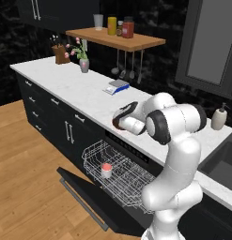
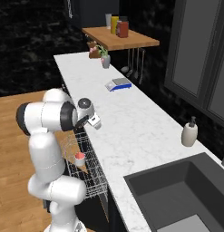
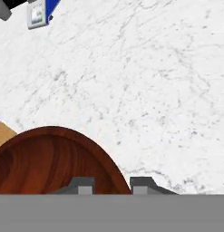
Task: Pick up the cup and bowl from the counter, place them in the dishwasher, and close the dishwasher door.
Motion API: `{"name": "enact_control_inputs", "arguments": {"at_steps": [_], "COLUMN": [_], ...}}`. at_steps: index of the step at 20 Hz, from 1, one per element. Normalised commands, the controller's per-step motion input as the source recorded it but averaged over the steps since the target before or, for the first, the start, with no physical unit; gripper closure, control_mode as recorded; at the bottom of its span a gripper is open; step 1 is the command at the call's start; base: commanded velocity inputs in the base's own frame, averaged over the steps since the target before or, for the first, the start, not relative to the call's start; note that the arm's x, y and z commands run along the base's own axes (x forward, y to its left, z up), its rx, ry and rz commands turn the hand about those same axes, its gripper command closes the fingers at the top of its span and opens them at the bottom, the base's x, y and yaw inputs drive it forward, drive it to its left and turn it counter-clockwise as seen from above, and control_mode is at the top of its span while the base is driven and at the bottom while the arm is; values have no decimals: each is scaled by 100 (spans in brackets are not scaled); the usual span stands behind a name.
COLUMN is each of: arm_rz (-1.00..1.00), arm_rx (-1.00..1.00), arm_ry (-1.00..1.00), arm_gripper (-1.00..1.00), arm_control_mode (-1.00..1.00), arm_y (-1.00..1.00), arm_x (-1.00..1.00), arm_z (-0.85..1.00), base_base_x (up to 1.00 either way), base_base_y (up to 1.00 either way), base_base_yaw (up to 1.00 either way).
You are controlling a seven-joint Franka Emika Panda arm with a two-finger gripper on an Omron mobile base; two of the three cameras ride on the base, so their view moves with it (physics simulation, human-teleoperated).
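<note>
Two dark fingertips (image 3: 86,186) pinch rim of glossy wood-grained round bowl (image 3: 50,161), jaws nearly closed, over veined marble counter (image 3: 145,90).

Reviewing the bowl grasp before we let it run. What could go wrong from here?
1. The fingers straddle only the bowl's thin rim near its edge; the shallow bowl could tilt or slip when lifted.
2. The cup already stands in the dishwasher rack; the bowl could knock it.
3. The dishwasher door lies open; the door could get bumped.
</note>
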Motion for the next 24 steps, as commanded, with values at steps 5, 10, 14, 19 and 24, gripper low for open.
{"name": "enact_control_inputs", "arguments": {"at_steps": [5,10,14,19,24], "arm_rz": [-23,-19,-15,-16,-10], "arm_rx": [20,-9,-1,-1,-2], "arm_ry": [26,24,15,6,1], "arm_gripper": [100,100,100,100,100], "arm_control_mode": [-100,-100,-100,-100,-100], "arm_y": [9,51,91,88,83], "arm_x": [-65,-55,-27,-6,12], "arm_z": [80,58,15,0,-17], "base_base_x": [0,0,0,0,0], "base_base_y": [0,0,0,0,0], "base_base_yaw": [0,0,0,0,0]}}
